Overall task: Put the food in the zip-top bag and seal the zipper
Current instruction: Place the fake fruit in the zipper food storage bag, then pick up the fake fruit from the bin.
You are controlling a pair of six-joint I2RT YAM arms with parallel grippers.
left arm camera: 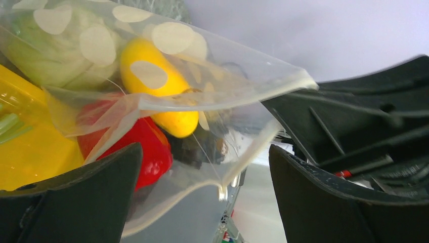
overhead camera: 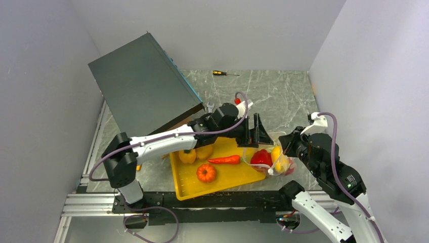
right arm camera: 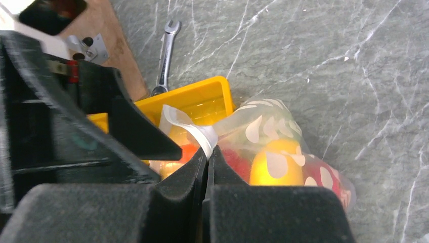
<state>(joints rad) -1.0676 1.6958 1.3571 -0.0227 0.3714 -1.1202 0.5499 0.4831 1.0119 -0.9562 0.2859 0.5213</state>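
Pinching the zipper (right arm camera: pixel 200 132) of the zip-top bag (right arm camera: pixel 283 131), the right gripper (right arm camera: pixel 207 154) is pressed tight. The left gripper (left arm camera: pixel 205 152) is spread wide by the bag's mouth, holding nothing. The bag lies at the right end of the yellow tray (overhead camera: pixel 230 175). A red pepper (left arm camera: pixel 152 144) and a yellow fruit (left arm camera: pixel 172 93) show inside; the rest looks blurry.

One zip-top bag (right arm camera: pixel 263 129), one yellow tray (overhead camera: pixel 233 175), one carrot (overhead camera: pixel 225 160), one pumpkin (overhead camera: pixel 206 173), one wrench (right arm camera: pixel 166 54), one screwdriver (overhead camera: pixel 221 73)
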